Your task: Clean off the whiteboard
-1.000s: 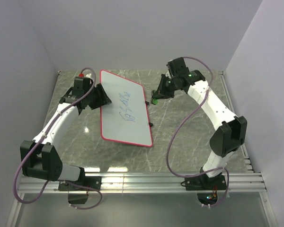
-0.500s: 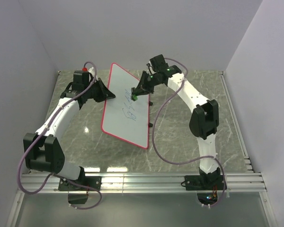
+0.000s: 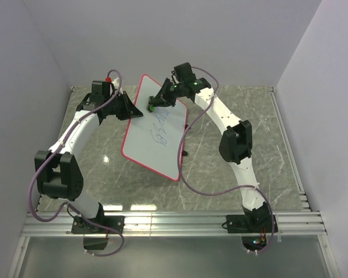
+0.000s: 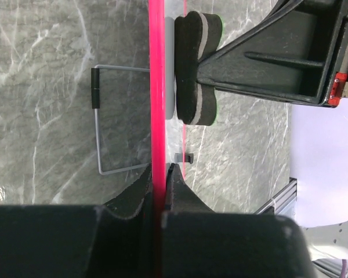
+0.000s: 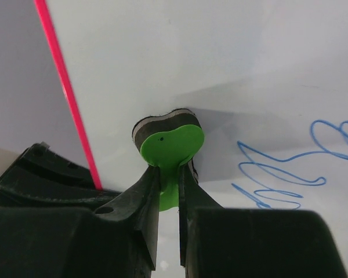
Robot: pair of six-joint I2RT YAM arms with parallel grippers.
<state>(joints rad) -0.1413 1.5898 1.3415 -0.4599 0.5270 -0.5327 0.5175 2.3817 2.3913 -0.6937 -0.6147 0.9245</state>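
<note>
While the top cam shows the board (image 3: 153,147) tilted up over the table (image 3: 238,145) at center-left, top edge toward 12 o'clock, only the L wrist cam sees it edge-on: L gripper (image 4: 160,174) jaws clamped on the red rim, w/ a wire loop (image 4: 98,130) on the board's far side at 9 o'clock. The R wrist cam shows the R gripper (image 5: 169,179) pinched tight on the green eraser (image 5: 173,142), felt against the white face, blue scribbles (image 5: 284,171) at its 3 o'clock.
</note>
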